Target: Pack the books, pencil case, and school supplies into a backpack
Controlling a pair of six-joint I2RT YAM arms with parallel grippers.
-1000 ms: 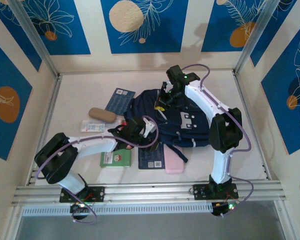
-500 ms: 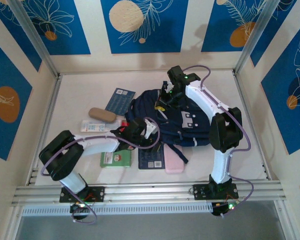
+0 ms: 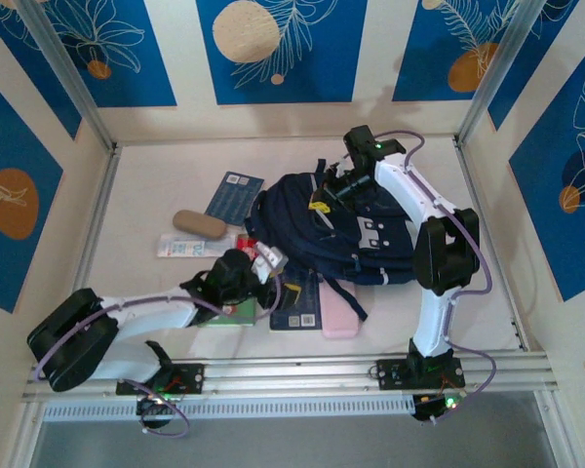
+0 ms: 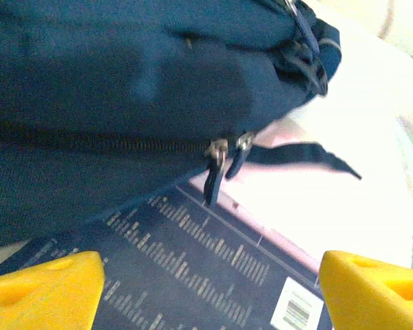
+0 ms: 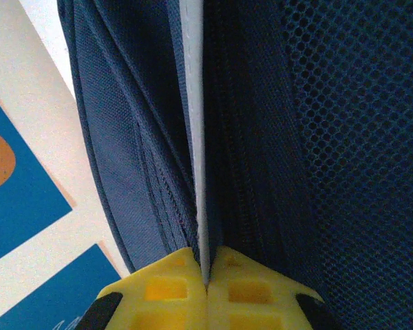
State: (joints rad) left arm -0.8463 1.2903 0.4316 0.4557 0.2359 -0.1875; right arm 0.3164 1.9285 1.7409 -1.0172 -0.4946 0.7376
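Backpack: large dark navy fabric backpack (image 3: 370, 234) lying flat mid-table between the two arms; top end toward the far wall
Right gripper (image 3: 334, 189): at the far top end of the backpack; yellow jaws pressed together on a thin pale strip (image 5: 198, 172) of the bag's edge beside the zip; pinching that edge, nothing else
Left gripper (image 4: 210, 282): spread wide, yellow fingers (image 4: 45, 289) well apart, nothing between them; hovering low at the bag's near-left side, over a thin dark navy book with white print (image 4: 165, 240)
Zip: two metal zipper pulls (image 4: 224, 158) side by side on the side seam, just ahead of the left gripper; teeth look closed to their left
Outside the bag: tan oval pencil case (image 3: 199, 223), second navy book (image 3: 234, 195), green box (image 3: 229, 312), pink flat item (image 3: 339, 317), all on the table beside the bag
Step in hand: probably opening the main compartment
Doing it well: hold the far pinch firm so the fabric stays taut; bring the open fingers squarely round one pull, not both; close fully before dragging; drag along the zip line, not away from the bag; steer clear of the dangling navy strap (image 4: 310, 155) and the book beneath
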